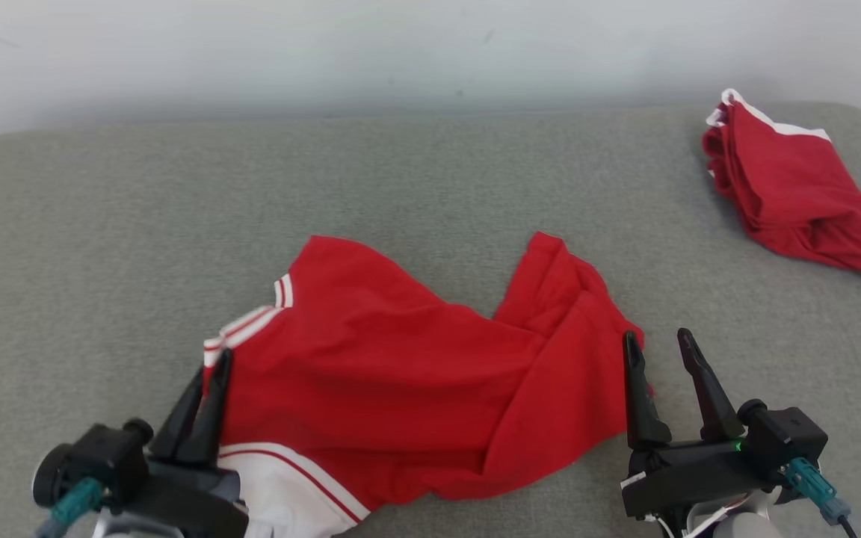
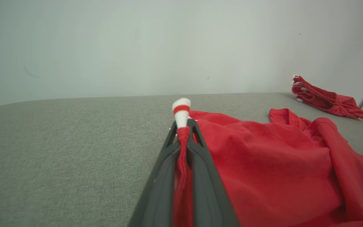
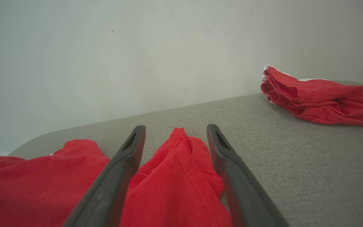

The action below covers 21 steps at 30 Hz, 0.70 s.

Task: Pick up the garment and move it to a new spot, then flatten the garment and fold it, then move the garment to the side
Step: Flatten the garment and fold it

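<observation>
Red jersey [image 1: 400, 359] crumpled on grey padding [image 1: 139, 224], around 6 o'clock from the head. Left gripper [image 1: 221, 360] pinched tight on its striped trim [image 2: 181, 110] at 8; right gripper [image 1: 656, 336] gaping at 4, straddling a fold, gripping nothing. Risk if lifted now: lopsided drag, worse bunching, trim slipping free.

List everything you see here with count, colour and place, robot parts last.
garment: one, red with white striped trim, crumpled at the near middle of the surface.
folded garment: one, red with white edge, far right of the surface.
surface: one, grey fabric, under both garments.
wall: one, pale, behind the surface.
left gripper: one, dark, lower left, shut on the garment's striped edge.
right gripper: one, dark, lower right, open at the garment's right edge.
</observation>
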{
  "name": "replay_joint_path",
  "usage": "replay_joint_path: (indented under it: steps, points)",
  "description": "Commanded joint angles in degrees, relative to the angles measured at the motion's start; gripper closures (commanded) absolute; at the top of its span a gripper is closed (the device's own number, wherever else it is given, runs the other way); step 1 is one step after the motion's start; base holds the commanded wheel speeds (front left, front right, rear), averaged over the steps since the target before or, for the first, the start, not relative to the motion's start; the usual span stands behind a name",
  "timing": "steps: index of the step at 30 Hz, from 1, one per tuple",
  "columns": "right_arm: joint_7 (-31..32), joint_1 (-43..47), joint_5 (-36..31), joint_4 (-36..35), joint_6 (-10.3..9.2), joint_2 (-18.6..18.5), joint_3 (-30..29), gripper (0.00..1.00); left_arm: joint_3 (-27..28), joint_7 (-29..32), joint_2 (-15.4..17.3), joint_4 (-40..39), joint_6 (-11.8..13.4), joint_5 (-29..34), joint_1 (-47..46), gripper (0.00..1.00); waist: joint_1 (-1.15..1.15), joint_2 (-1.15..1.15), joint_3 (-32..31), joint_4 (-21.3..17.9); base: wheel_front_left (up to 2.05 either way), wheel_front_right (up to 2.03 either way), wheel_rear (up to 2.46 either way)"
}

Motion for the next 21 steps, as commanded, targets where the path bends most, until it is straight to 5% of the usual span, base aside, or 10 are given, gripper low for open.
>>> replay_joint_path:
  steps: [1, 12, 13, 14, 15, 21]
  points:
    - [-0.07, -0.58, -0.37, 0.34, 0.01, -0.01, 0.13, 0.0, 0.3, -0.98, 0.39, 1.49, -0.44, -0.21, -1.73, 1.0, 0.0, 0.0, 1.35, -1.81, 0.0, 0.0, 0.0]
    - [-0.07, -1.75, -0.27, 1.02, 0.01, 0.0, 0.0, 0.0, -0.49, -3.94, 1.78, 18.48, -2.28, 0.51, -12.4, 1.0, 0.0, 0.0, 2.39, -4.4, 0.0, 0.0, 0.0]
    - [-0.08, -1.55, -0.3, 1.09, 0.01, 0.0, -0.09, 0.0, -0.62, -4.12, 1.88, 19.92, -2.17, 1.12, -12.72, 0.88, 0.0, 0.0, 2.24, -4.3, 0.0, 0.0, 0.0]
    - [-0.07, -1.31, -0.33, 1.22, 0.01, 0.0, -0.23, 0.0, -0.72, -4.23, 1.78, 20.88, -2.04, 1.41, -13.09, 0.13, 0.0, 0.0, 2.03, -4.12, 0.0, 0.0, 0.0]
    - [-0.07, -1.08, -0.36, 1.32, 0.01, 0.0, -0.46, 0.0, -0.63, -4.38, 1.18, 21.43, -1.86, 1.01, -13.28, 0.0, 0.0, 0.0, 1.8, -3.82, 0.0, 0.0, 0.0]
    - [-0.07, 0.04, -0.48, 1.49, 0.01, -0.01, -0.85, 0.0, 1.25, -4.48, -0.65, 18.48, -0.7, 1.56, -9.16, 0.0, 0.0, 0.0, 0.46, -1.15, 0.0, 0.0, 0.0]
